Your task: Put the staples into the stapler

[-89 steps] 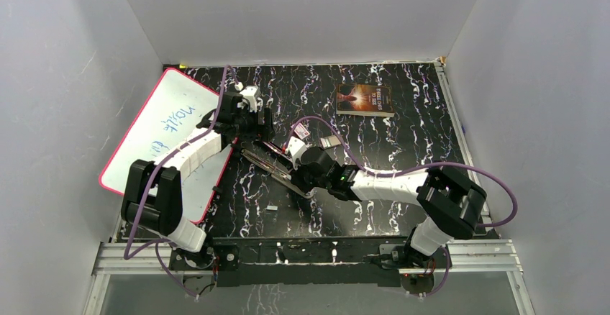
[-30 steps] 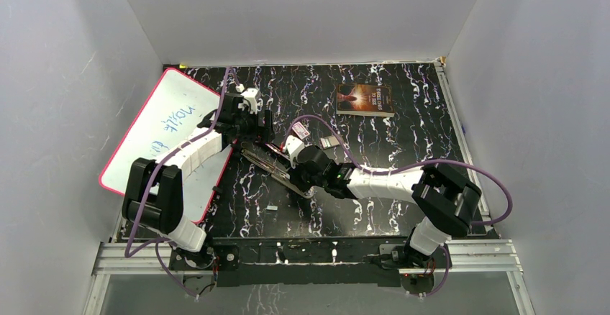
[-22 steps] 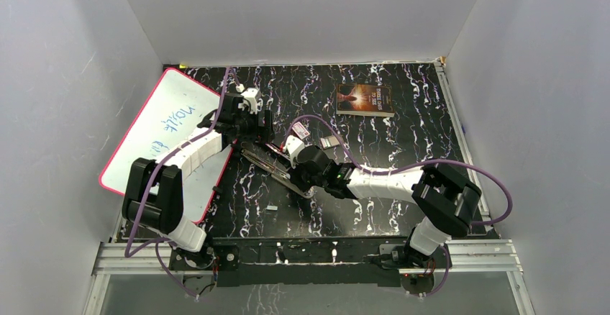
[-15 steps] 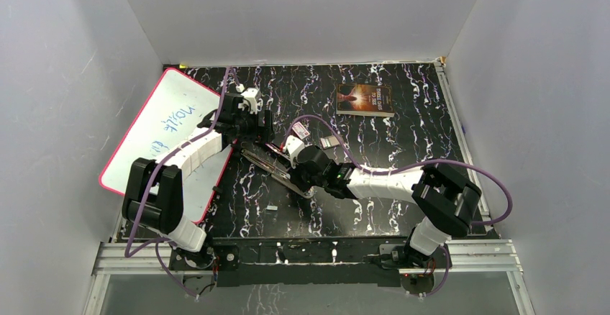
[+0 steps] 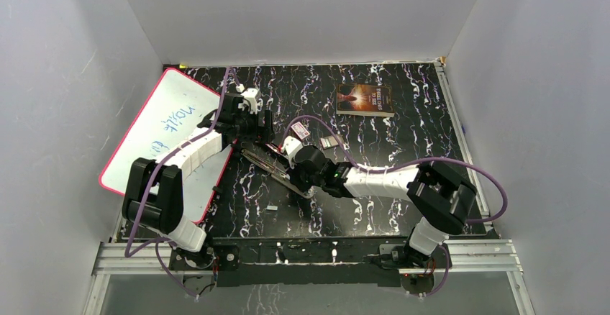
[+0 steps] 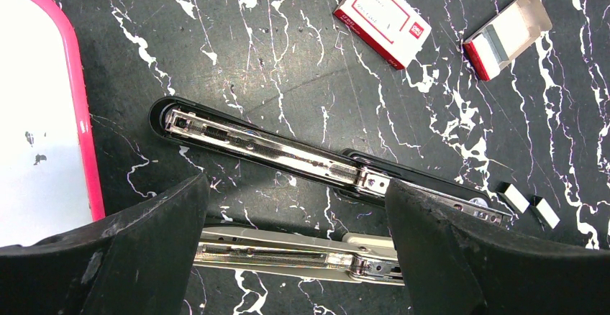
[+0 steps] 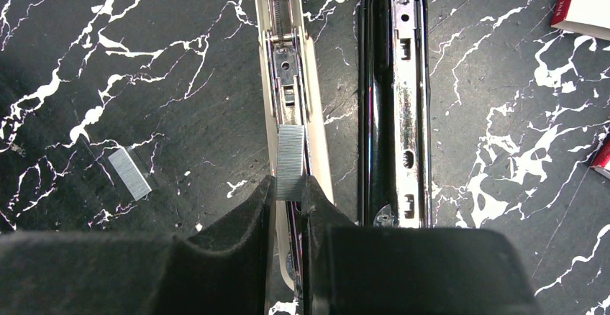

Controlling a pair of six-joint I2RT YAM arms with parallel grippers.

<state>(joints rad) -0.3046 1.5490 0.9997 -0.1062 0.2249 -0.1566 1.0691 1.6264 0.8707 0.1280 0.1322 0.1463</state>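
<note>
One strip of staples (image 7: 290,162) in the right jaws, clamped at its 6 o'clock end between the two dark fingers (image 7: 237,221). Runs 12 to 6 in the right wrist view, free end toward 12, long axis in line with the open channel of the cream stapler (image 7: 282,56) beneath it. Sits over that channel just to the 6 o'clock side of the hinge block. Whether resting on the rail or just above it, cannot tell.

At 3 o'clock and parallel, a black stapler (image 7: 400,78), likewise folded open with its metal rail facing up. At 9 o'clock, well apart, a second strip (image 7: 130,173) flat on the black marbled desk (image 7: 86,56), tilted toward 11. At 1 o'clock, the corner of a red-and-white staple box (image 7: 586,2).

From the left wrist camera, both staplers lie lengthwise from 9 to 3, cream at 6 o'clock of black. Left jaws wide apart, gripping nothing, above the cream stapler. Just past the black stapler's 3 o'clock end, two more short strips (image 6: 514,198). Near 2 o'clock, an opened box (image 6: 507,36). At 9 o'clock, a pink-rimmed whiteboard (image 6: 36,128).

From overhead, both staplers near the desk's middle, long axes from 10 to 4. A book (image 5: 365,100) at 1 o'clock, toward the far edge.
</note>
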